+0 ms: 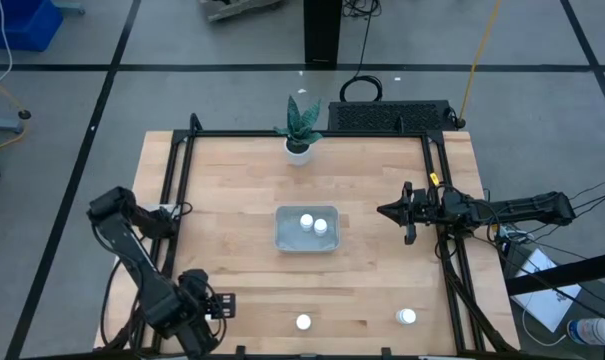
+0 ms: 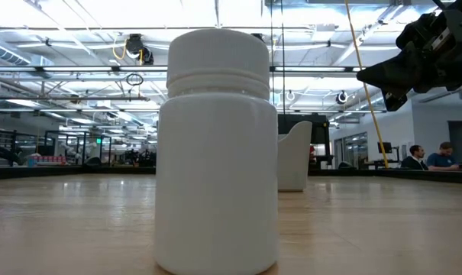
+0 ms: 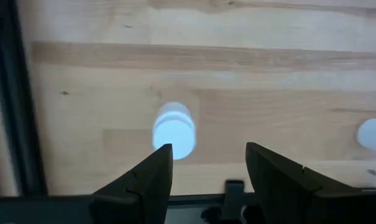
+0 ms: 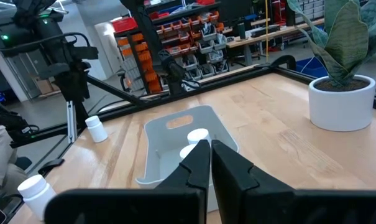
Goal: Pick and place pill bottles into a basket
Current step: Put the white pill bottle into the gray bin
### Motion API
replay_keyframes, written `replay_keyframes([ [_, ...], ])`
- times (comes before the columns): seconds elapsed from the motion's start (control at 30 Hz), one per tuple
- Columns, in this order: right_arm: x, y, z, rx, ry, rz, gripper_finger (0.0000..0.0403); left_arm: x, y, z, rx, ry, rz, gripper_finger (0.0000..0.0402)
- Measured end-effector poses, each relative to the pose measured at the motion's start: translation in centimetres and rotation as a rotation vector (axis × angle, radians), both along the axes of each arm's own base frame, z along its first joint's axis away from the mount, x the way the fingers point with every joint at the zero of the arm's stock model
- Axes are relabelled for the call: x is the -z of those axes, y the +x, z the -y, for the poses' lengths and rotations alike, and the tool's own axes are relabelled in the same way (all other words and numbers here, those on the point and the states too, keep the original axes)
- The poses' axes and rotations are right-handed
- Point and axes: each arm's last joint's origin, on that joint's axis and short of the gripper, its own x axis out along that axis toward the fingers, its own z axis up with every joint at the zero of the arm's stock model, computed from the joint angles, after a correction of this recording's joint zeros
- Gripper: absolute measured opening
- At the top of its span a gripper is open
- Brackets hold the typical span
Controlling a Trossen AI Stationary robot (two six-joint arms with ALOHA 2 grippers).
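Observation:
The pale grey-blue basket (image 1: pixel 306 240) sits mid-table with two white pill bottles (image 1: pixel 306 222) (image 1: pixel 321 226) standing in it; they also show in the right wrist view (image 4: pixel 198 135). Three more bottles stand on the wood near the front edge (image 1: pixel 303 322) (image 1: pixel 407 317). My left gripper (image 1: pixel 225 305) is open and empty at the near left, pointing down toward the leftmost bottle (image 3: pixel 173 130), which stands well below its fingertips. My right gripper (image 1: pixel 385 211) is shut and empty, held above the table to the right of the basket (image 4: pixel 175 149), pointing at it.
A white pot with a green plant (image 1: pixel 299 148) stands at the far edge, behind the basket. A black ribbed box (image 1: pixel 392 117) sits at the far right. A black metal frame (image 1: pixel 174 190) runs along the table's sides. People sit far off in the room (image 2: pixel 433 156).

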Motion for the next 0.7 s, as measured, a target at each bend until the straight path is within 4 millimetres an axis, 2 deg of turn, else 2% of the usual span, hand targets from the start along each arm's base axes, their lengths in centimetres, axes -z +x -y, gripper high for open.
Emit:
replay_keyframes([
  [0.37,0.0,0.0,0.0,0.000,0.000,0.001,0.0009,0.5,0.3,-0.3,-0.002,-0.004,-0.010,0.0218],
  [0.57,0.0,0.0,0.0,0.000,0.000,0.000,0.0009,0.6,0.2,0.0,0.014,0.008,0.020,0.0289],
  [0.7,0.0,0.0,0.0,0.000,0.000,0.000,0.0009,1.7,0.0,0.9,0.028,-0.016,-0.020,0.0334],
])
